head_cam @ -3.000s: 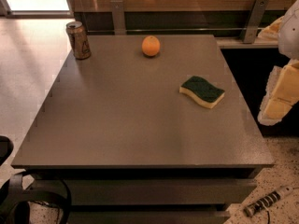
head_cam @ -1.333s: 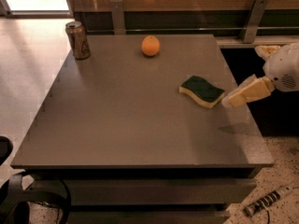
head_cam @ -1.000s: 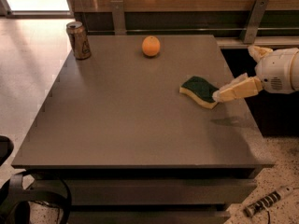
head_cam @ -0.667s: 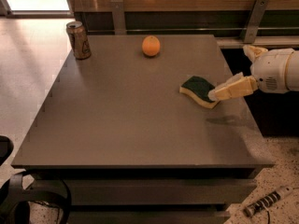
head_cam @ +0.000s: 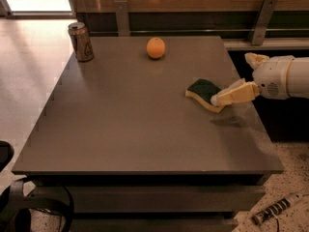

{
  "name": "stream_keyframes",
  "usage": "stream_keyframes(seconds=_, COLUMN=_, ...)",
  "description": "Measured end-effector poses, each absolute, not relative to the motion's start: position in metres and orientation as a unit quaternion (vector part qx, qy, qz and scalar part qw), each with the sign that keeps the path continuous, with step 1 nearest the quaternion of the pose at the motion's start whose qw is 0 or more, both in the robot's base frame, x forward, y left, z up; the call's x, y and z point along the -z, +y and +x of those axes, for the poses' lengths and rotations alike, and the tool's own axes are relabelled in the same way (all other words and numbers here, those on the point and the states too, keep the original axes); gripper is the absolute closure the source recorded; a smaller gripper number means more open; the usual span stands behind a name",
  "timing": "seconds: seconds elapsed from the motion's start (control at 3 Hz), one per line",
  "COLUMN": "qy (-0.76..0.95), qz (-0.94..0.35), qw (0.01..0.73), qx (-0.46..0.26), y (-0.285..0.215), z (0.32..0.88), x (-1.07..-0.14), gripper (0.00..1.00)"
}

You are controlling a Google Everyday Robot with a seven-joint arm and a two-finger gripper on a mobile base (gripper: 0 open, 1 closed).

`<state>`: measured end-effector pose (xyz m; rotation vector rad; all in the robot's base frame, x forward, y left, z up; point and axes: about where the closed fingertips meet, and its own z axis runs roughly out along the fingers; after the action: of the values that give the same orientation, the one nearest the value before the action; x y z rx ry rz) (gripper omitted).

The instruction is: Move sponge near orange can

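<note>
Reaching in from the right edge, the gripper [head_cam: 231, 95] sits low at the right end of the sponge [head_cam: 203, 89], overlapping it; its fingers are spread. The sponge lies flat, green side up, on the right half of the worktop [head_cam: 130, 124], near its right edge. The orange can [head_cam: 81, 41] stands upright at the far left corner, well apart from the sponge. A round orange [head_cam: 155, 48] rests near the far edge, between the two but off the straight line, toward the back. The stretch of worktop from sponge to can is bare grey. Behind the far edge, a wooden wall with two metal brackets [head_cam: 122, 15]. Left of the worktop, pale floor. Front right on the floor, a ridged tool [head_cam: 276, 210]; front left, dark cable loops [head_cam: 36, 209].
</note>
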<state>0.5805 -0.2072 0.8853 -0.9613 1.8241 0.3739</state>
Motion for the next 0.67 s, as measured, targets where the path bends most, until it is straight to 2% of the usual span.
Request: stream_keyframes(seconds=0.67, qy=0.752, qz=-0.365, qw=0.495, qx=-0.238, y=-0.185, z=0.598, x=-0.827, gripper=0.00)
